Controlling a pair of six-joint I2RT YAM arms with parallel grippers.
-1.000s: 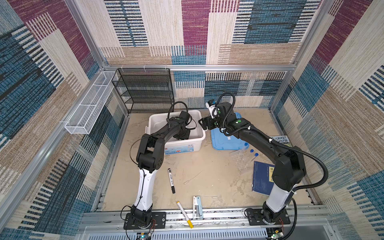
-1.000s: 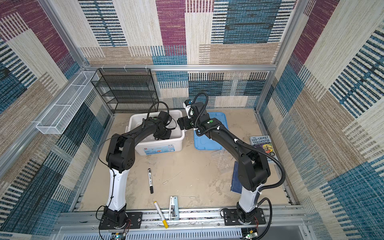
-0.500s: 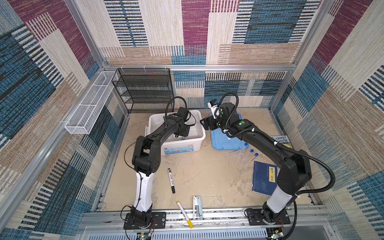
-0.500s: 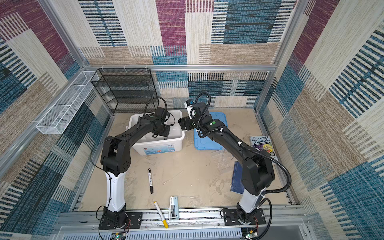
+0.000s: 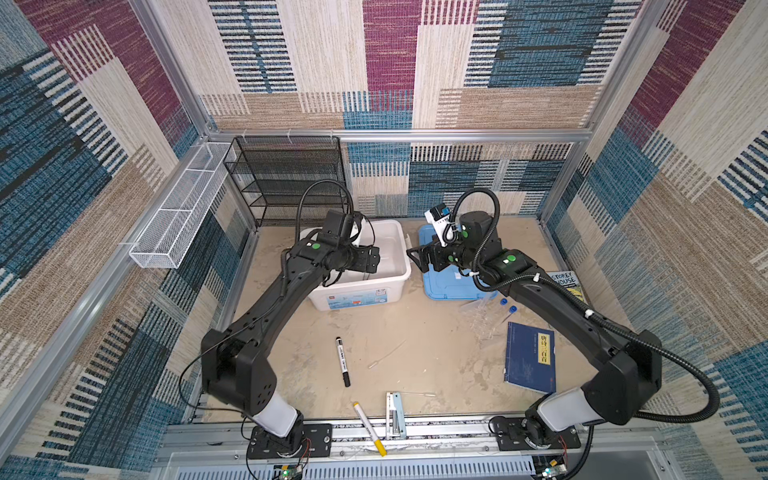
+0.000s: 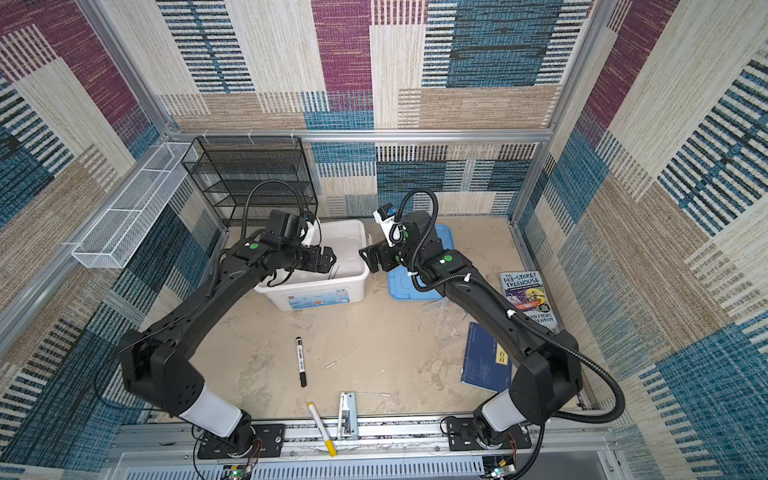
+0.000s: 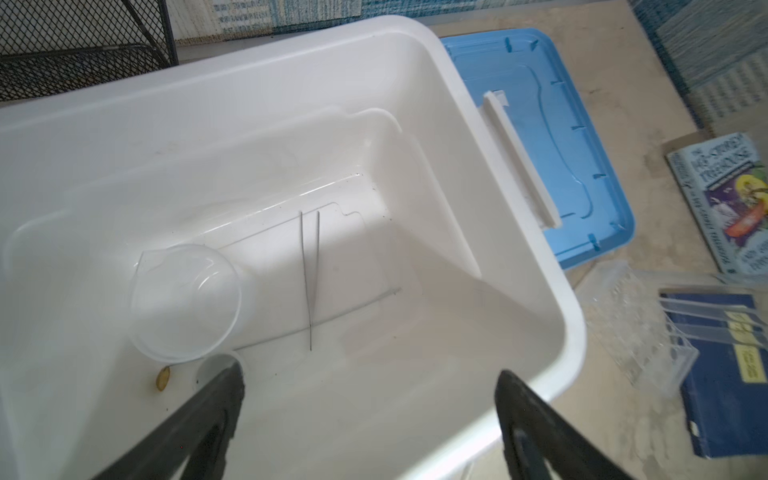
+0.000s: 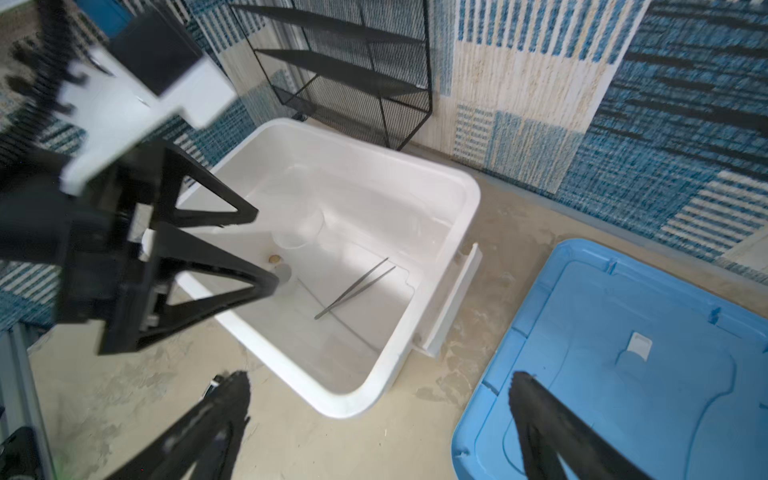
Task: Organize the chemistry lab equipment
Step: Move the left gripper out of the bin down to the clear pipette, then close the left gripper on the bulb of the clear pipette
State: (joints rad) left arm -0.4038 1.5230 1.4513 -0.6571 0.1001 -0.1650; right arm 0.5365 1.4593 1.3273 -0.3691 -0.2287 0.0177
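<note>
The left end effector (image 7: 370,386) hangs over the open white bin (image 7: 249,62) at the far left of the desk (image 5: 415,324). Its fingers are spread wide with nothing between them, which suits a drop-off pose: anything let go here would land inside the walls. On the bin floor lie the clear beaker (image 7: 185,301), the metal tweezers (image 7: 309,278) to its right and apart from it, and the small white dish (image 7: 216,365), just beside the beaker and partly hidden behind a finger. The blue lid (image 5: 449,286) lies flat just right of the bin, presumably to leave the mouth free for loading. The right end effector (image 8: 380,386) is likewise open and empty, poised between bin and lid, probably keeping clear of its partner. Not yet collected are the clear tube rack (image 7: 631,324) and blue-capped test tubes (image 5: 513,308), near-right of the lid beside the blue book (image 5: 530,357), and thin clear rods (image 5: 386,354) mid-desk.
</note>
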